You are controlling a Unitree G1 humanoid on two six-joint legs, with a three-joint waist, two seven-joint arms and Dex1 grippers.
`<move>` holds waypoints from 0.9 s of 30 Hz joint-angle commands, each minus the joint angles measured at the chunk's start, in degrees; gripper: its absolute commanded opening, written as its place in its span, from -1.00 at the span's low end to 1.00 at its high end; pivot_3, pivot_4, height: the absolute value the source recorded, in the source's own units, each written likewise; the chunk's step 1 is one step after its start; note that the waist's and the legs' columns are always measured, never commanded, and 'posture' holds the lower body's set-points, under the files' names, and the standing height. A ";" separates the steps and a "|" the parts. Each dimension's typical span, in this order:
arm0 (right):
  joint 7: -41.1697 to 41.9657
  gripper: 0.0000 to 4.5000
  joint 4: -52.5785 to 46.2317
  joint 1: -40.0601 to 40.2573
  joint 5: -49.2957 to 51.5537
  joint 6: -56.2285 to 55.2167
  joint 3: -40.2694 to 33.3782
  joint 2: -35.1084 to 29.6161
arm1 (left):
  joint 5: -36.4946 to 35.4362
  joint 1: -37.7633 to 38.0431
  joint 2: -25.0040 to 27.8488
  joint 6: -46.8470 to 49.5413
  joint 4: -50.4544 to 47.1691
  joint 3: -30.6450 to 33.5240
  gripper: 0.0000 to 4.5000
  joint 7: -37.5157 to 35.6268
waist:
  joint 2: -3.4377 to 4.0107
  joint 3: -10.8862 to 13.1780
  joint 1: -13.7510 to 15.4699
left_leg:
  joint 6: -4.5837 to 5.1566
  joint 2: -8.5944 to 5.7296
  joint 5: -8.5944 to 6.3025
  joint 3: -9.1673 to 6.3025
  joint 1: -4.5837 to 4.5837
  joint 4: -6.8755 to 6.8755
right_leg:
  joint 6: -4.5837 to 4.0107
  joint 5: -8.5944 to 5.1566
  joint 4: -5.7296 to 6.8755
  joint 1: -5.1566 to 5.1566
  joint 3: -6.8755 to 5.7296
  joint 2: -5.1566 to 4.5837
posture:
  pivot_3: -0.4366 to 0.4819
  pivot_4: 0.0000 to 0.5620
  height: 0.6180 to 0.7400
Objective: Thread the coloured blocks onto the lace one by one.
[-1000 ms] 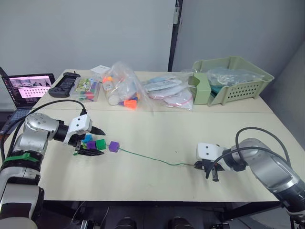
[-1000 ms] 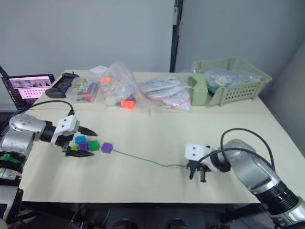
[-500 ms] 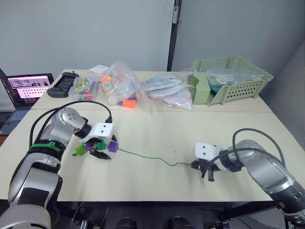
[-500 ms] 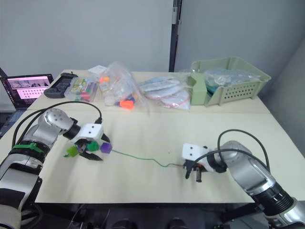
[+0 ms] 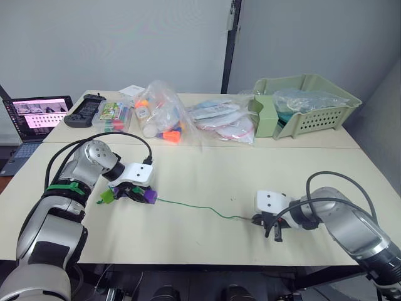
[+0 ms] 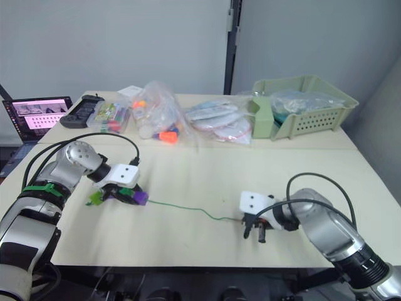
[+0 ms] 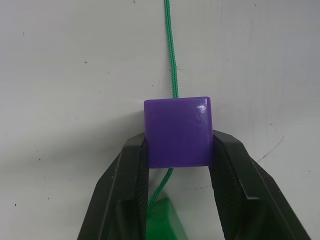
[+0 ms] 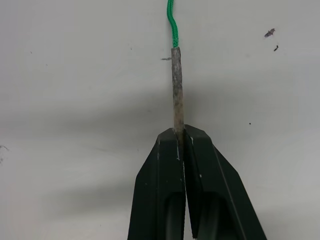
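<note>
Left pincer (image 7: 177,150) is clamping a purple block (image 7: 177,131) at lower left of the bench (image 5: 207,169); right pincer (image 8: 179,142) is pinching the lace (image 5: 194,206) tip (image 8: 177,85), lower right.

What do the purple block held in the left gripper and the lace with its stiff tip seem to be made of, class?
Purple block: likely moulded plastic, smooth and glossy, with a bright highlight near one corner and crisp edges.
Lace: apparently a braided or twisted textile cord, going by its ribbed green surface.
Its tip: a stiff, dull greyish sheath with a rough, worn surface; whether coated fibre, plastic or metal cannot be told.
</note>
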 commanded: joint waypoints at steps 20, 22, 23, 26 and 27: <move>0.26 -1.00 5.86 12.96 2.69 -9.34 -16.05 -11.71 | 2.41 0.62 3.59 -2.00 0.47 0.39 -0.47 1.79 | 0.00 0.00 -0.34 | 0.00 0.03 0.00 0.02 0.09 -0.01 | 0.00 0.00 0.05 0.03 0.02 0.02 | -0.05 -0.47 0.91; 0.23 -1.00 8.38 13.37 2.35 -11.41 -16.78 -12.07 | 2.36 0.58 4.04 -1.67 0.33 0.53 -0.47 1.31 | 0.00 0.00 -0.28 | 0.00 0.03 0.00 0.02 0.08 -0.01 | 0.00 0.00 0.05 0.03 0.02 0.03 | -0.05 -0.47 0.91; 0.19 -1.00 9.48 13.55 2.20 -12.43 -17.01 -12.16 | 2.30 0.57 4.24 -1.38 0.00 0.57 -0.47 1.06 | 0.00 0.00 -0.29 | 0.00 0.01 0.00 0.03 0.08 0.00 | 0.01 -0.01 0.03 0.04 0.03 0.02 | -0.05 -0.47 0.91; 0.17 -1.00 11.51 14.19 1.85 -14.75 -17.50 -12.34 | 2.13 0.65 4.87 -0.42 -1.15 0.59 -0.47 0.38 | 0.00 0.00 -0.25 | 0.00 0.02 0.00 0.05 0.08 -0.01 | 0.01 -0.01 0.03 0.03 0.04 0.02 | -0.05 -0.47 0.91; 0.17 -1.00 11.94 14.34 1.81 -15.32 -17.61 -12.38 | 2.12 0.70 5.04 -0.18 -1.40 0.61 -0.47 0.22 | 0.00 0.00 -0.20 | 0.00 0.02 0.00 0.04 0.08 -0.01 | 0.01 -0.01 0.04 0.03 0.03 0.02 | -0.05 -0.47 0.91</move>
